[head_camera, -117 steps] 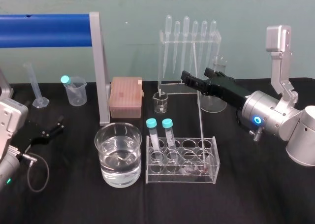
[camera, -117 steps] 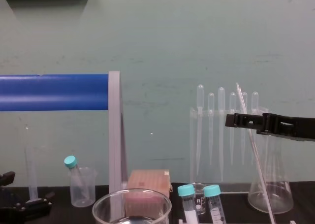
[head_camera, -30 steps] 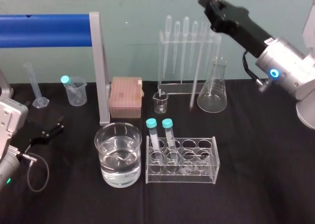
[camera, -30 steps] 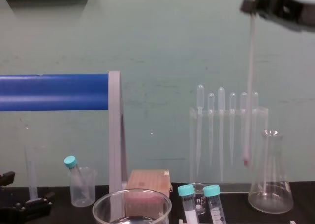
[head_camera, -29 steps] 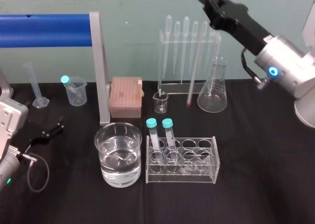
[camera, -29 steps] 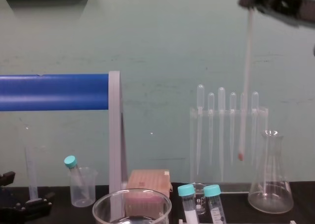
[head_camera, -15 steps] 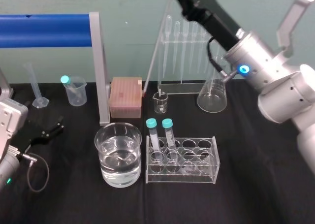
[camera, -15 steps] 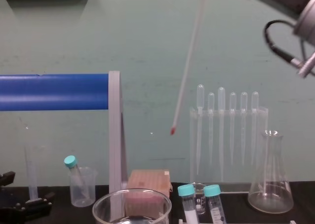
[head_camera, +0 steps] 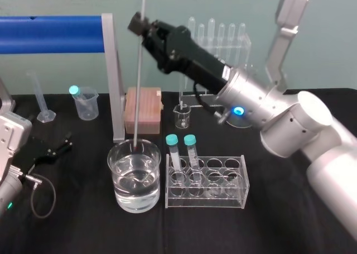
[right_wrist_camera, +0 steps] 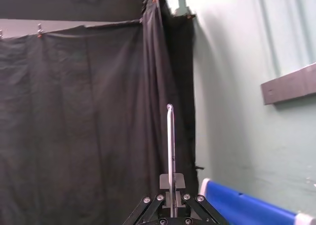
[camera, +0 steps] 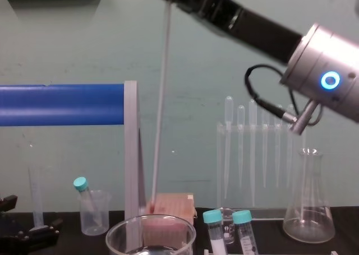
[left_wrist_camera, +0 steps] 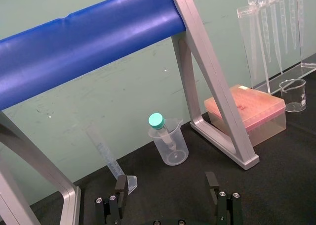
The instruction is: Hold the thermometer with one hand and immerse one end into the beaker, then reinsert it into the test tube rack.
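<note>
One thermometer [head_camera: 139, 70], one large beaker [head_camera: 117, 178] and one test tube rack [head_camera: 237, 193] made up the task's things on the black worktop [head_camera: 78, 226]. The beaker was roughly half full of clear liquid. The rack held two teal-capped tubes [head_camera: 174, 153] side by side at its left end. Farther back stood one pink tip box [head_camera: 143, 110], one small glass beaker [head_camera: 182, 116], one conical flask [camera: 307, 210], one graduated cylinder [head_camera: 42, 100] and one small cloudy plastic beaker [head_camera: 86, 106] with a single teal-capped tube leaning in it. At least five pipettes [camera: 240, 148] hung in a clear stand, and one blue bar [head_camera: 50, 34] lay across a grey frame. The right gripper [head_camera: 143, 28] was raised above the beaker, its jaws closed on the thermometer's upper part, with a length of rod standing up past them. The thermometer hung nearly upright from the jaws, its red tip at the beaker's mouth; in the chest view the tip showed just over the rim, and whether it reached the liquid could not be told. The left gripper [left_wrist_camera: 166, 181] sat low at the robot's left over the worktop, its jaws spread apart and holding nothing.
</note>
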`<move>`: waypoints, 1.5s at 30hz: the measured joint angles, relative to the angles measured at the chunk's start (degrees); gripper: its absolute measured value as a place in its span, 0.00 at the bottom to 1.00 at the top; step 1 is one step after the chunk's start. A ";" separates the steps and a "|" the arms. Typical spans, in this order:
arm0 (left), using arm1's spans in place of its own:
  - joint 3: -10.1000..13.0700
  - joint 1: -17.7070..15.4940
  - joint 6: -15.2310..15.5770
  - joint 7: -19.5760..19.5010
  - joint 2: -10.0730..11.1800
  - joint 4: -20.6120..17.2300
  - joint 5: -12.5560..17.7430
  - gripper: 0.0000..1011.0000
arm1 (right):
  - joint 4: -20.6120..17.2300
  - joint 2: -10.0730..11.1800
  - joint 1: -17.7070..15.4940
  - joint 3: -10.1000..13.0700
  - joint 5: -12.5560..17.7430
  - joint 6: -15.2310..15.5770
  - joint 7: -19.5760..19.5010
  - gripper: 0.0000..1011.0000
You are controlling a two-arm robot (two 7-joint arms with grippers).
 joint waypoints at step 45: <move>0.00 0.00 0.00 0.00 0.00 0.00 0.00 1.00 | 17.01 -4.89 3.71 -4.64 -6.83 -3.65 6.88 0.06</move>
